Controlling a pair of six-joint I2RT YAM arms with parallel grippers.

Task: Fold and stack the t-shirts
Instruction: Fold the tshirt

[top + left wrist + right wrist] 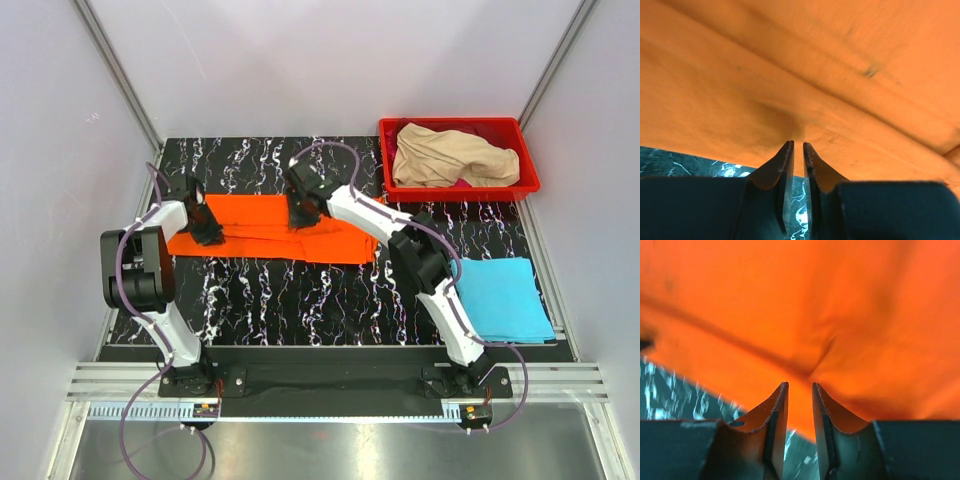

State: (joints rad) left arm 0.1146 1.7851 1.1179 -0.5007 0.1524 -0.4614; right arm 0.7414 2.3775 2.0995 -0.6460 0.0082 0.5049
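Observation:
The bright orange t-shirt (270,225) lies spread in a flat band on the black marbled table (300,295). My left gripper (205,232) is at its left end. In the left wrist view the left gripper (798,144) is nearly closed, and the orange cloth (790,75) puckers at its tips. My right gripper (298,215) sits on the shirt's middle. In the right wrist view the right gripper (800,385) shows a narrow gap, with orange cloth (790,305) creased just beyond the tips. A folded light blue t-shirt (505,295) lies at the right.
A red plastic bin (530,182) stands at the back right with a crumpled beige t-shirt (450,155) in it and a sliver of magenta cloth (462,184) beneath. Grey walls close in the table on three sides.

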